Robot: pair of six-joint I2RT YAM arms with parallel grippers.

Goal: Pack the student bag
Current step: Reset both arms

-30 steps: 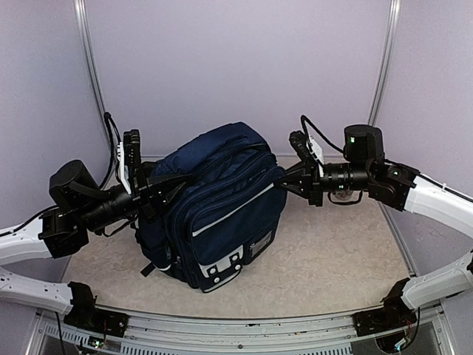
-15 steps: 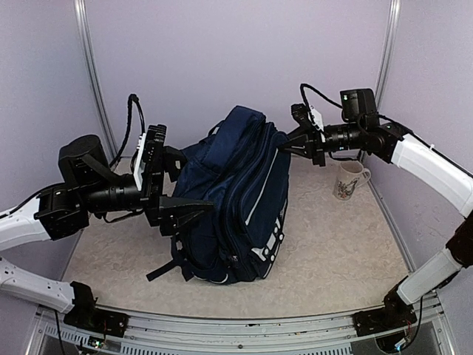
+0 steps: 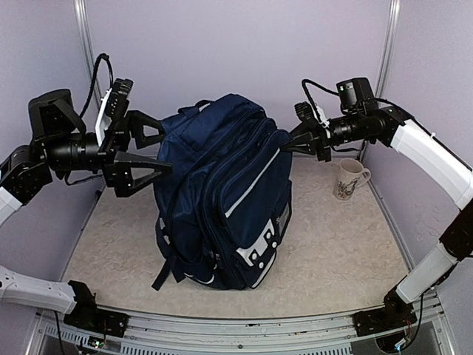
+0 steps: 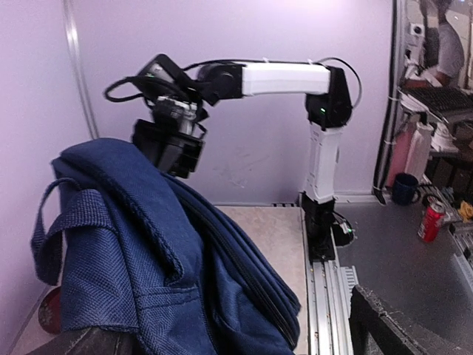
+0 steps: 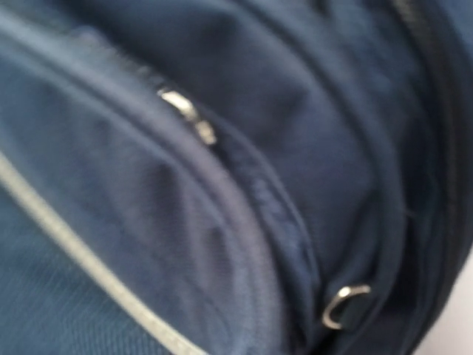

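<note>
Currently: student bag [image 3: 229,207], upright on table [image 3: 332,251]; soft, floppy, likely bulky rather than heavy. Best hold: handle loop [image 4: 46,222] or top seam. Right gripper [image 3: 284,142] pinching its upper edge; left gripper [image 3: 166,150] spread wide, empty.

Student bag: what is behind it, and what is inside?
Behind it to the right, a white mug stands on the table. The fabric of the student bag covers its inside, so any contents are hidden.
</note>
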